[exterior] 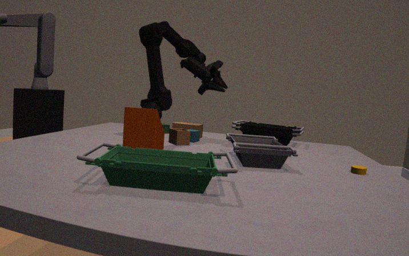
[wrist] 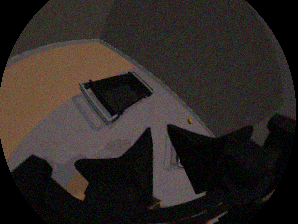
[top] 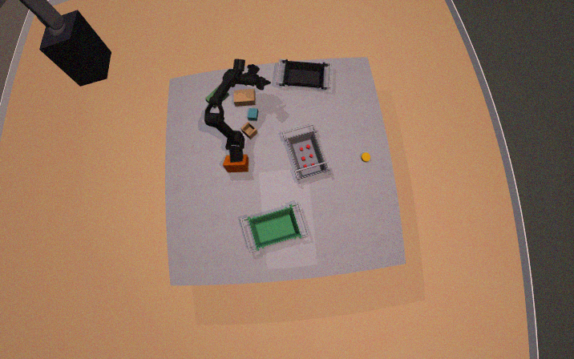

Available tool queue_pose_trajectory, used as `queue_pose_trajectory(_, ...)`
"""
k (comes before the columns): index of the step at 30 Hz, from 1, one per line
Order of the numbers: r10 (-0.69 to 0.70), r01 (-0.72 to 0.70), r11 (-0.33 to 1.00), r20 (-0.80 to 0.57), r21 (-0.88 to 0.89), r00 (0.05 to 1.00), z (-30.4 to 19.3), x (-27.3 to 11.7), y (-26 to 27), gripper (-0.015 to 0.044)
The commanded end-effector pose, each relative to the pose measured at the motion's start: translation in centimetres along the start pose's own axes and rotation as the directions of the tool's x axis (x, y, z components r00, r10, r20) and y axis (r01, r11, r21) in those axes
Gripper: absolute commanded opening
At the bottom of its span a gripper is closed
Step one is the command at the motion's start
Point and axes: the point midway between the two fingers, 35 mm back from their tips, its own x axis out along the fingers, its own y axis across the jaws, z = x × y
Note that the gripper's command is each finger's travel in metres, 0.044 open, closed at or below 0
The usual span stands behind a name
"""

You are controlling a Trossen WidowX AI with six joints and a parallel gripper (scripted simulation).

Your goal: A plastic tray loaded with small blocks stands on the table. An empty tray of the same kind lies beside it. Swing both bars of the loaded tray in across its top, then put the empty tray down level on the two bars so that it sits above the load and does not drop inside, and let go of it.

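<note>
And there's the yellow disc (top: 365, 157) (exterior: 358, 170) (wrist: 190, 121), flat and well apart from everything! Over here, a teal block (top: 252, 114) (exterior: 194, 135) sits between the long tan block (top: 244, 98) (exterior: 187, 124) and a small open-topped brown box (top: 243, 130) (exterior: 179, 136); a green block (top: 208, 97) (exterior: 165, 128) is nearby, an orange wedge-shaped block (top: 236, 165) (exterior: 141, 128) stands upright.

Lower part of the grey tray (wrist: 175, 159), behind the gripper's (wrist: 159, 129) dark fingers.

Plain grey-brown wall (exterior: 286, 45); tan floor (top: 106, 211) around table (top: 203, 245) (exterior: 271, 205).
</note>
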Motion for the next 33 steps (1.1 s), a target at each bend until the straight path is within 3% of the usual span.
queue_pose_trajectory(1, -0.032, 0.015, 0.995, -0.162, -0.101, 0.986, -2.2, 4.2, 0.2, 0.0087)
queue_pose_trajectory(7, -0.048, -0.001, 0.99, -0.336, -0.144, 0.94, -5.0, 8.2, -0.7, 0.0087)
queue_pose_trajectory(14, -0.043, -0.027, 0.994, -0.598, -0.108, 0.801, -10.0, 13.3, -4.9, 0.0087)
queue_pose_trajectory(21, 0.171, -0.093, 0.985, -0.769, 0.144, 0.616, -14.7, 16.0, -9.0, 0.0087)
queue_pose_trajectory(24, 0.332, -0.096, 0.937, -0.768, 0.336, 0.548, -16.5, 16.7, -11.4, 0.0087)
queue_pose_trajectory(28, 0.542, -0.086, 0.8, -0.654, 0.593, 0.528, -17.6, 17.4, -14.5, 0.0087)
queue_pose_trajectory(33, 0.575, -0.087, 0.767, -0.622, 0.636, 0.532, -17.6, 17.6, -15.1, 0.0087)
